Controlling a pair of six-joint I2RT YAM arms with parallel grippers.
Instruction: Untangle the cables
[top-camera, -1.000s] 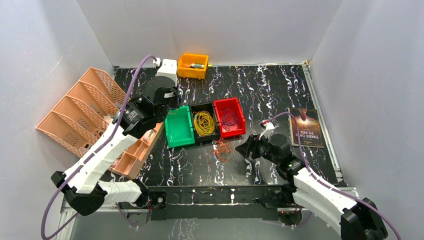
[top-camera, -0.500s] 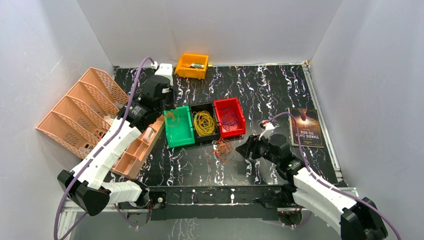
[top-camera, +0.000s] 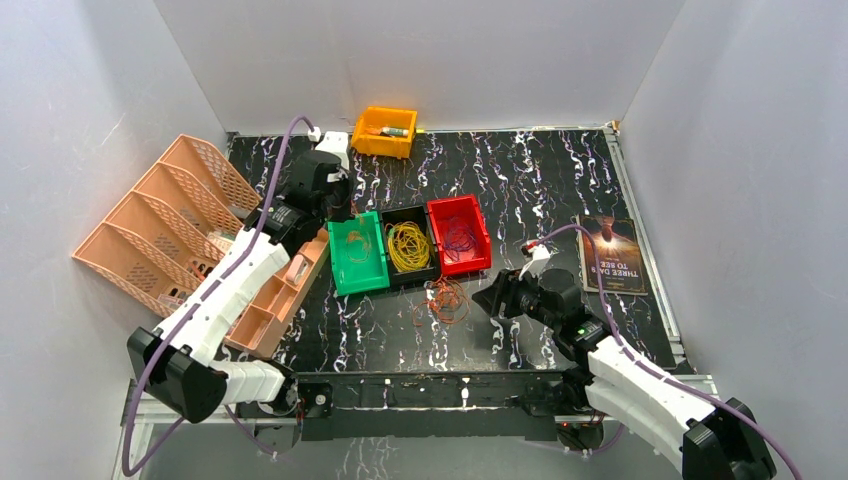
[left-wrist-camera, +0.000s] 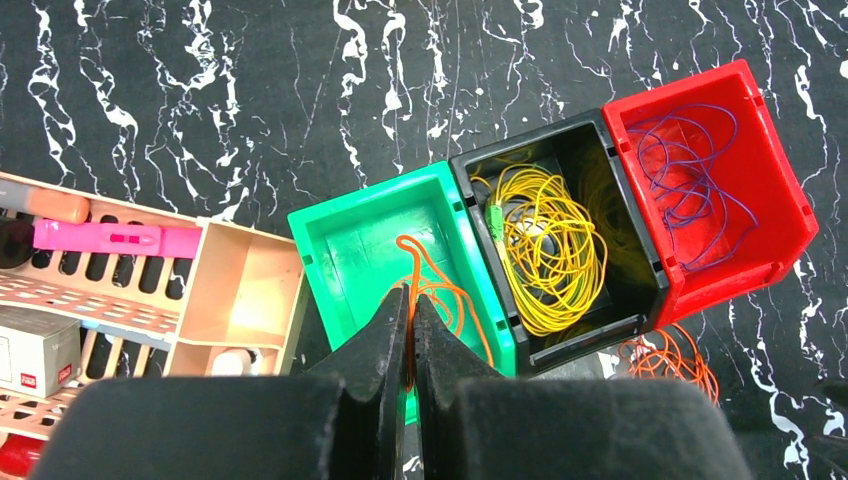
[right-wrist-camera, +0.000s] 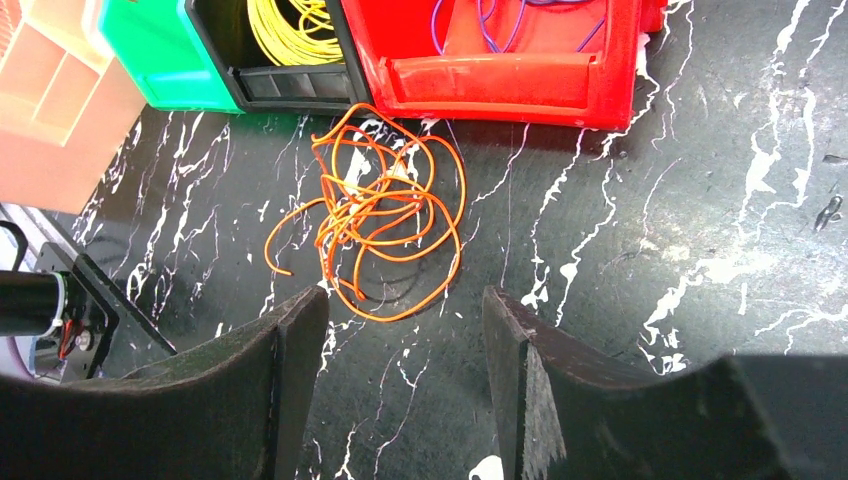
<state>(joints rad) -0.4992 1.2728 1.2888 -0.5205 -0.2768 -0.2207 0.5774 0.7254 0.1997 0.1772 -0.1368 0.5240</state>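
The left gripper (left-wrist-camera: 408, 296), clenched on a strand of thin orange wire (left-wrist-camera: 440, 292), has come down toward the green plastic bin (left-wrist-camera: 345, 250), and the wire's loops now trail from its fingertips onto the bin floor just ahead, so one cable appears freed. Farther out to its right, yellow wire coils (left-wrist-camera: 545, 250) fill the black plastic bin (left-wrist-camera: 520, 160) and purple wire (left-wrist-camera: 690, 180) lies in the red plastic bin (left-wrist-camera: 790, 225). The right gripper (right-wrist-camera: 405, 305), jaws spread and empty, has not stirred above the remaining orange wire tangle (right-wrist-camera: 385, 215) just ahead of it.
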